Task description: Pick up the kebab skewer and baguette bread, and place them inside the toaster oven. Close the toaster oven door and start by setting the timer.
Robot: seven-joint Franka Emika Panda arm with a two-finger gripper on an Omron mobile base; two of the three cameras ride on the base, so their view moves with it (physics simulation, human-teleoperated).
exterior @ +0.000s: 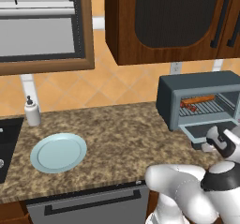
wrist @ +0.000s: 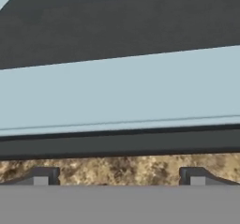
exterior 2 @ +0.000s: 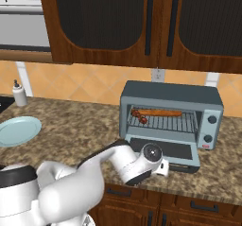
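The baguette bread (exterior 2: 159, 112) and the kebab skewer (exterior 2: 140, 119) are found inside the toaster oven (exterior 2: 170, 93), both resting on the wire rack (exterior 2: 166, 124); the loaf lies lengthwise toward the back of the cavity and the skewer sits just in front of its left end. The loading part of the task is therefore judged complete. The plate (exterior: 58, 152) on the counter (exterior: 122, 134) is seen well apart from the oven, to its left, with nothing on it.

The toaster oven door (exterior 2: 163, 149) is found folded down flat in front of the cavity, so closing is not yet done. The timer is judged unset as well; two dark knobs (exterior 2: 210, 128) are noted on the right-hand panel, and their positions cannot be read.

The gripper (wrist: 119, 175) is positioned low at the front edge of the lowered door. In the hand view its two fingertips (wrist: 41, 176) are seen spread wide apart, with speckled counter between them and the door's dark handle bar (wrist: 120, 143) and pale panel just ahead. Nothing is held between the jaws. Whether the fingertips touch the door or the handle cannot be told; they appear just short of it. The next step is judged to be lifting the door shut from beneath its front edge.
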